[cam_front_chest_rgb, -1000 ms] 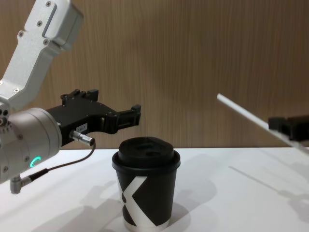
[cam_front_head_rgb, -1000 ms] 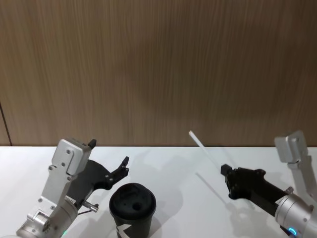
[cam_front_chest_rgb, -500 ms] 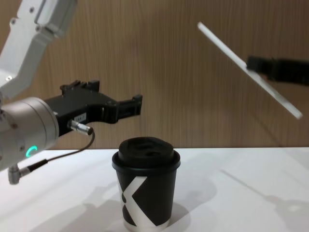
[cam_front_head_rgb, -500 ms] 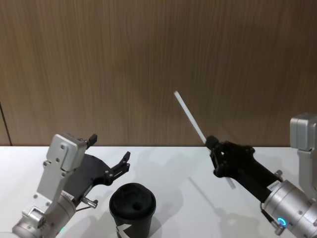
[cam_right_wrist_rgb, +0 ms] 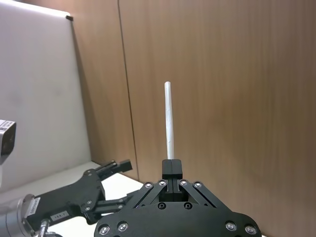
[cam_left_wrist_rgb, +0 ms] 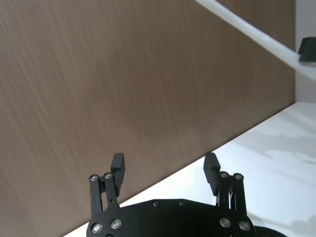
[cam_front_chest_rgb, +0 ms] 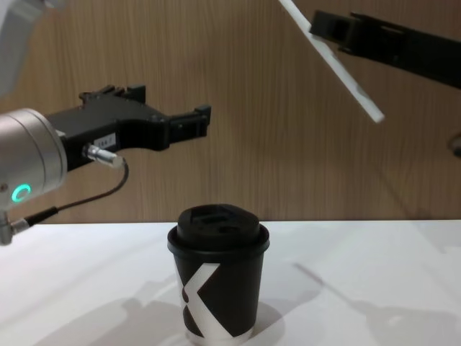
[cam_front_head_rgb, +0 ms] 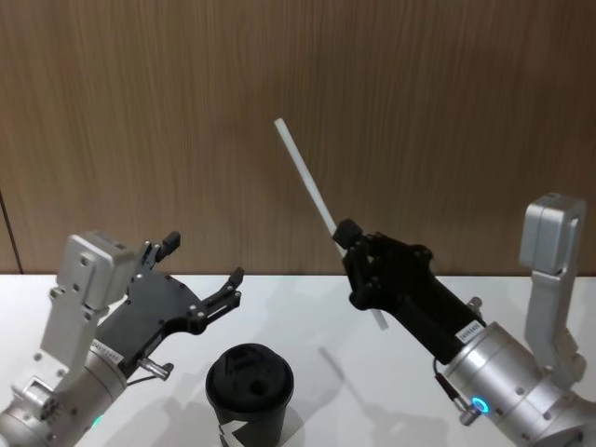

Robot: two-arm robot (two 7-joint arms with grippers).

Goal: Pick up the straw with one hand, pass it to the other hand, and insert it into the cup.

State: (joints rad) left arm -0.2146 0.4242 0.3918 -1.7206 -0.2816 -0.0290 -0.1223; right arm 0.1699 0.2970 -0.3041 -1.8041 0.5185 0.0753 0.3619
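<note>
The right black claw (cam_front_head_rgb: pixel 346 235) pinches the thin white straw (cam_front_head_rgb: pixel 303 172) aloft, the left black claw (cam_front_head_rgb: pixel 203 261) hangs spread near the lidded black paper cup (cam_front_head_rgb: pixel 249 386); handover and insertion remain.

From my station the straw (cam_front_head_rgb: pixel 307 182) reads as smooth white plastic, faintly glossy. The cup (cam_front_chest_rgb: pixel 216 295) at 6 o'clock is matt black paper under a smooth black plastic lid (cam_front_chest_rgb: pixel 218 227). The left jaws and right jaws look matt black. The left wrist (cam_front_chest_rgb: pixel 29 155) and right wrist (cam_front_head_rgb: pixel 507 382) are satin silver metal. The wall (cam_front_head_rgb: pixel 140 112) is fine-grained brown wood, and the counter (cam_front_chest_rgb: pixel 374 288) is smooth matt white.
</note>
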